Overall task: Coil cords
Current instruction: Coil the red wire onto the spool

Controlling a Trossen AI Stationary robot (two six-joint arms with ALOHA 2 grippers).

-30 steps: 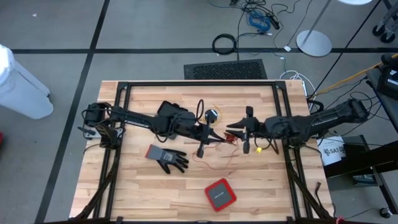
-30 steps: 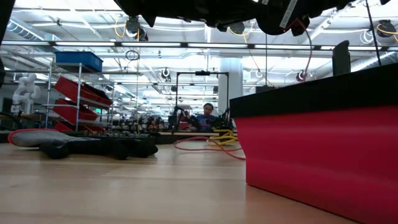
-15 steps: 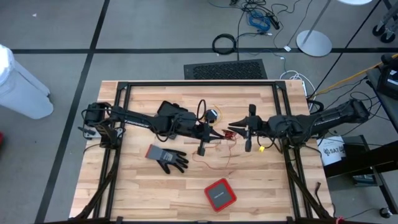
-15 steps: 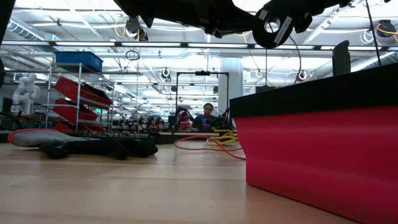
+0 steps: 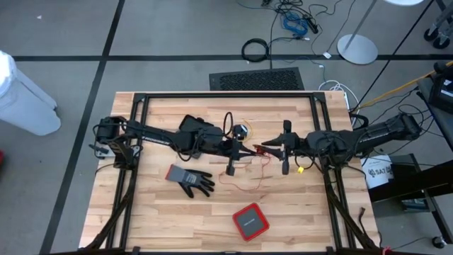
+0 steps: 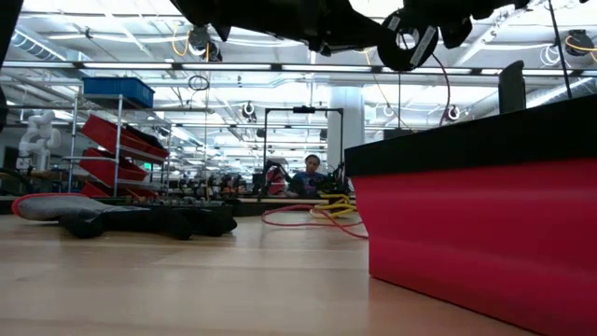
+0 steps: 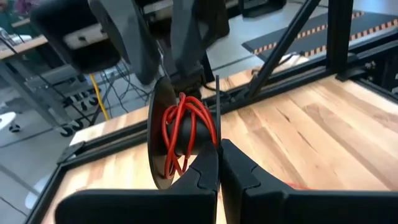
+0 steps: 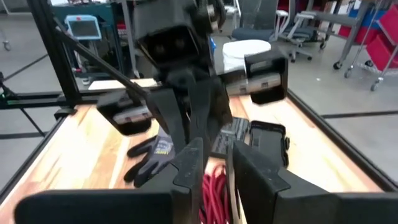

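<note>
progress: thin red wire (image 7: 180,134) is being wound into loops in mid-air above the middle of the light wooden table (image 5: 163,216), between the two arms; part done, judged.
left to do: a loose red tail is being trailed onto the table; thin yellow wire (image 5: 300,170) is lying untouched near the left arm's tip.
left gripper (image 5: 249,150): fingers (image 7: 205,177) are being held fully closed, tips right at the red loops; whether a strand is pinched cannot be told.
right gripper (image 5: 263,149): fingers (image 8: 189,162) are being kept narrowly apart, with the red loops sitting in the gap, wrapped around a black spool.
other items: grey-and-black work glove (image 5: 190,178) and red square box (image 5: 250,221) are being left aside.
</note>
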